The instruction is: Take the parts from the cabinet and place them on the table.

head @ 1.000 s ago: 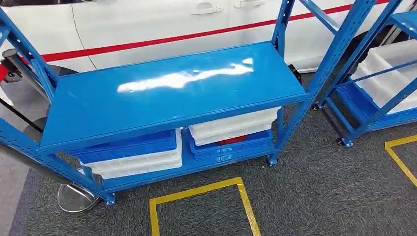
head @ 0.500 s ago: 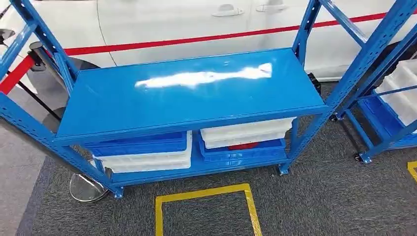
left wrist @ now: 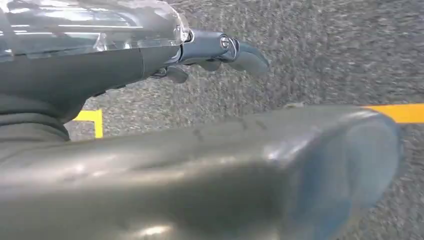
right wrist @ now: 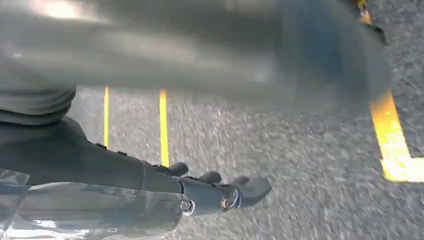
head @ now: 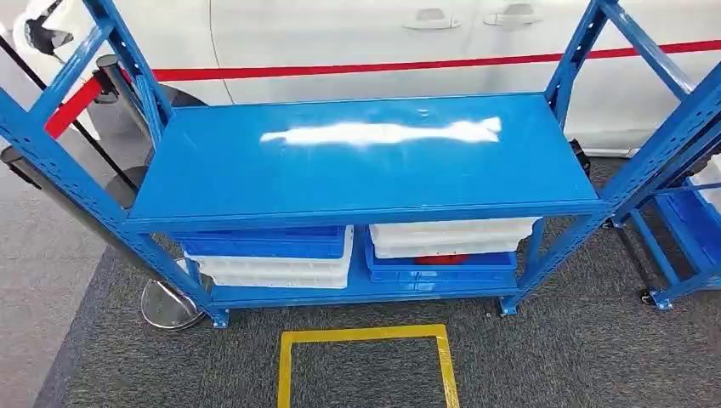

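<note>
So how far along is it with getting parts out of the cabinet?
Neither hand holds a part: the left hand and right hand hang over the carpet. The blue rack has a bare top shelf; blue and white bins sit below, contents hidden. That fits walking up for a part or returning after a delivery.

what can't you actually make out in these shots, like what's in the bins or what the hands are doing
- Bin contents: head view, the blue shelf top covers the bins below; a red thing shows as a sliver, kind unclear.
- Second rack: cut off by the right edge.
- Left hand: left wrist view, blurred; whether it is open or shut is unclear.
- Right hand: right wrist view, blurred, likewise unclear.
- No table to be made out.
</note>
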